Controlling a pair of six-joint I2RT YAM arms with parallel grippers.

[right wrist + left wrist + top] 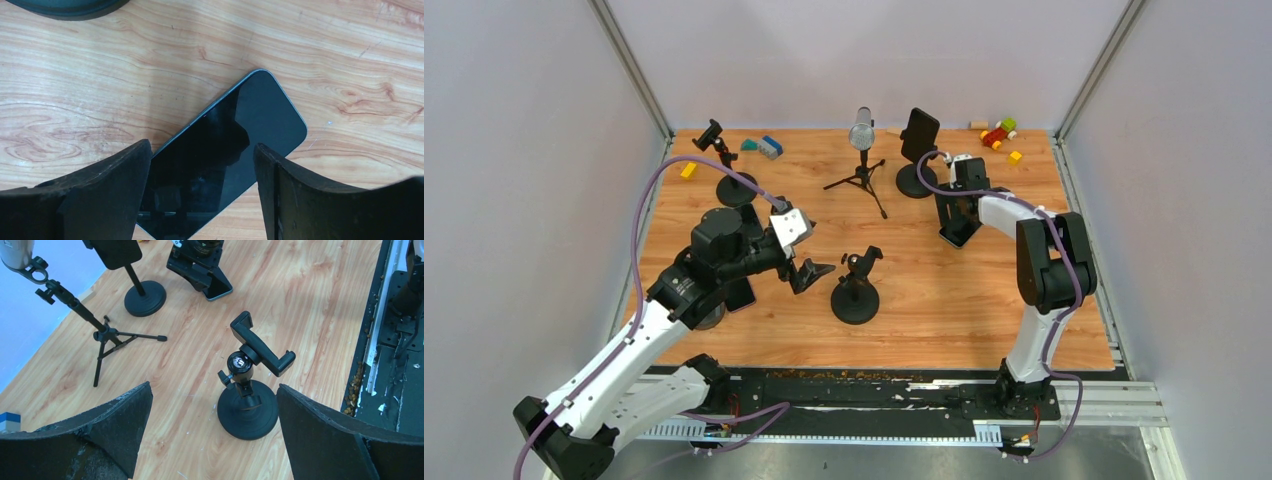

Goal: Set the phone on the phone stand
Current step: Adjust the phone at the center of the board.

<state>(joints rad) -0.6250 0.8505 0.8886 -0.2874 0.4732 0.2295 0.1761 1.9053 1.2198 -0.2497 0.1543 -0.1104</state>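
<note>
A black phone point(250, 115) lies flat on the wooden table, turned slantwise, at the right middle point(957, 236). My right gripper point(202, 147) reaches down over it point(959, 222), fingers open, not yet gripping the phone. An empty black phone stand point(855, 290) with a round base and a clamp cradle stands at the centre front; in the left wrist view the stand point(247, 407) sits just beyond my left gripper point(214, 386), which hangs open and empty to its left point(809, 272). The phone point(220, 287) shows there too, under the right gripper.
A second stand point(917, 150) holding another phone is at the back, close behind the right gripper. A third, empty stand point(727, 170) is back left. A microphone on a tripod point(862, 140) stands between them. Toy blocks point(999, 133) lie along the back edge.
</note>
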